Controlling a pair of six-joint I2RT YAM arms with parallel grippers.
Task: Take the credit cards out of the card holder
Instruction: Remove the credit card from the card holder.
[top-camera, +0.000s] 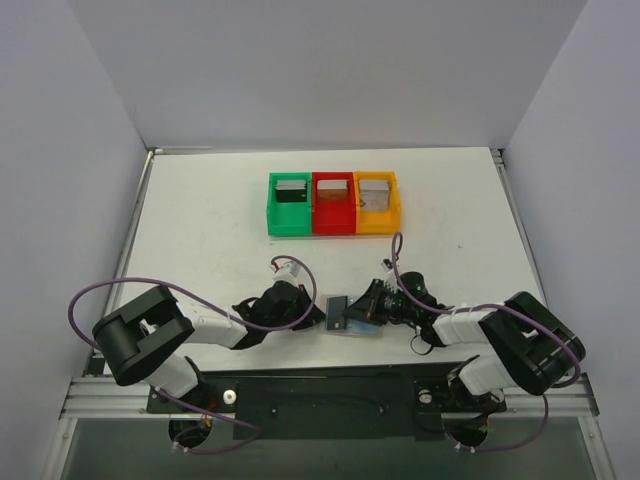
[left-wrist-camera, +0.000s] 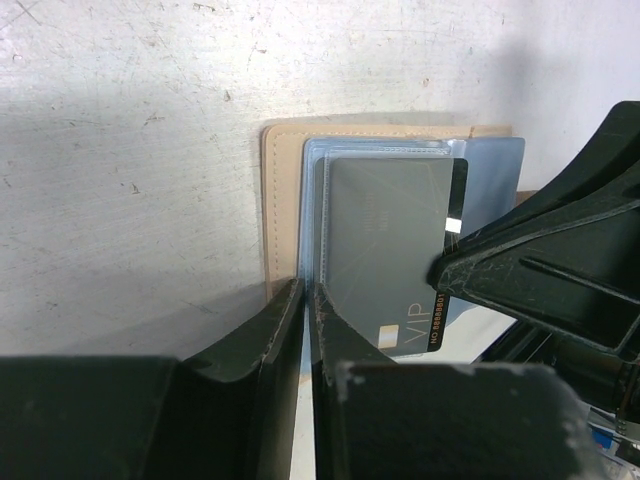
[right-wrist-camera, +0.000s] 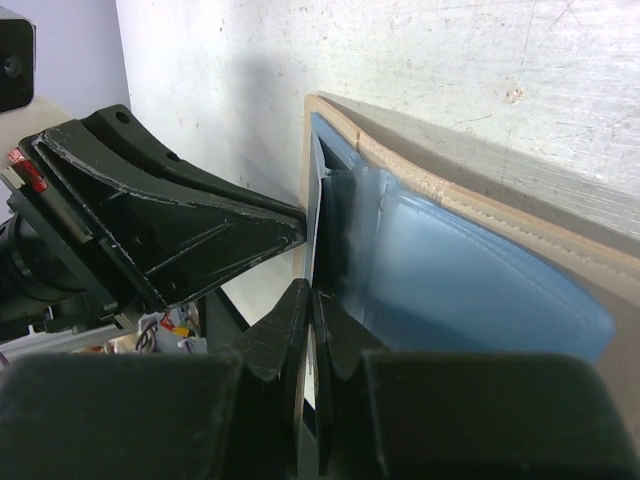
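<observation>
Left wrist view: the card holder (left-wrist-camera: 282, 200) lies open on the surface (left-wrist-camera: 120, 150). A grey credit card (left-wrist-camera: 390, 240) marked VIP appears partly drawn out of its clear pocket. The left pincer (left-wrist-camera: 306, 292) is resting on the holder's border, with the tan edge outside its almost closed fingers. The right pincer (right-wrist-camera: 312, 295) is closed on the thin edge of the credit card.

Handling, as judged:
- Credit card: light, thin, stiff and slick. Grip it across its flat faces near a free edge, and pull in the plane of the pocket. A twist is likely to jam it in the sleeve.
- Card holder: light, soft and flexible. In the right wrist view its border bows upward. It is likely to lift or slide with the card unless it is restrained at the border, clear of the pocket mouth.

Surface: white, flat and matte, with fine scratches that offer little friction. The holder sits at the middle of the near edge, between the two arms.

Room: a green bin (top-camera: 275, 215), a red bin (top-camera: 333, 228) and an orange bin (top-camera: 392, 215) stand side by side toward the far edge, well apart from the holder. Each contains a flat item too small to identify. Plain walls enclose the left, right and far edges.
</observation>
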